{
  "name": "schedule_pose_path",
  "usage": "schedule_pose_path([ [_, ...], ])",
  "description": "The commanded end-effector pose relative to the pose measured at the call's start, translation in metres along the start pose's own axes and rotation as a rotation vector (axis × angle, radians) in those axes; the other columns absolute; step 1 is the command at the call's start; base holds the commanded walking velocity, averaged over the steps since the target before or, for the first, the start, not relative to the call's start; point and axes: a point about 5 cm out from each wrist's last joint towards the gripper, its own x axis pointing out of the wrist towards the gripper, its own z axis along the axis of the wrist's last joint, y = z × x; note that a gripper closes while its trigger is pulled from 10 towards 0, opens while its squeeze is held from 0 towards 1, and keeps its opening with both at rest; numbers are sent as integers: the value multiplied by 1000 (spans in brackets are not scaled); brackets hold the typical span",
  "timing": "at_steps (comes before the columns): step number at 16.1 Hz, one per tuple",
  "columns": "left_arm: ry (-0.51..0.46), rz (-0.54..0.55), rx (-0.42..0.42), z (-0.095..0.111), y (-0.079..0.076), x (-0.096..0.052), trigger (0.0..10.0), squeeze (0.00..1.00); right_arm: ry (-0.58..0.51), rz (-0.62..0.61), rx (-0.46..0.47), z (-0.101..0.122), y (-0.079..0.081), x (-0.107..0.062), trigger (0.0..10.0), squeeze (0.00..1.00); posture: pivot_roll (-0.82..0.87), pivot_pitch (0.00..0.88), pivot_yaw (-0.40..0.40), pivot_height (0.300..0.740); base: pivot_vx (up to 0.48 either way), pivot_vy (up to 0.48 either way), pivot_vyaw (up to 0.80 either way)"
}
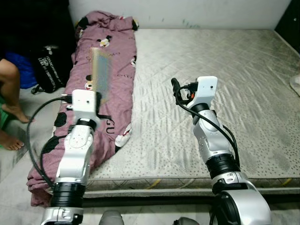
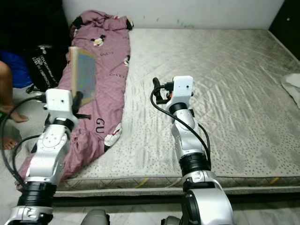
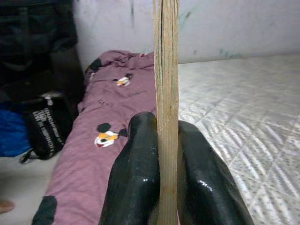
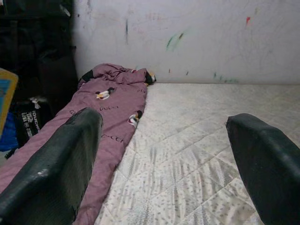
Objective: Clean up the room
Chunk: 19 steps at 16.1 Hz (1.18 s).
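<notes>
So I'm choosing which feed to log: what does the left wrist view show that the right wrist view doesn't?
Left wrist view alone: the left gripper shut on a thin board, seen edge-on.

Right wrist view alone: the right gripper open and holding nothing, and coloured marks on the wall.

Both: the purple blanket along the mattress, and the black bag on the floor.

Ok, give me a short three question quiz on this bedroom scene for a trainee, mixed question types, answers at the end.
1. True or false: the left gripper is shut on the thin flat wooden board.
2. The right gripper is: A) open above the bare grey quilted mattress, B) shut on a cup, C) holding a pillow.
3. Fill in: the mauve cartoon-print blanket lies along the mattress's ___ edge, by the robot's sides.

Key: 1 true; 2 A; 3 left.
</notes>
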Motion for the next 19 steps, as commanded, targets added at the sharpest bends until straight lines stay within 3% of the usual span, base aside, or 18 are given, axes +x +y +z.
schedule_pose_path([
  [1,-53,1,11,9,3,2,10000,0,-3,-4,-2,2,0,2,10000,0,72,0,19,740,0,0,0],
  [4,-51,-4,-1,9,2,3,10000,0,0,-4,-17,1,0,2,10000,0,69,0,18,740,0,-82,0],
  [19,-41,-9,-23,8,2,3,10000,0,4,5,-36,0,1,3,10000,0,69,0,14,740,0,-323,0],
])
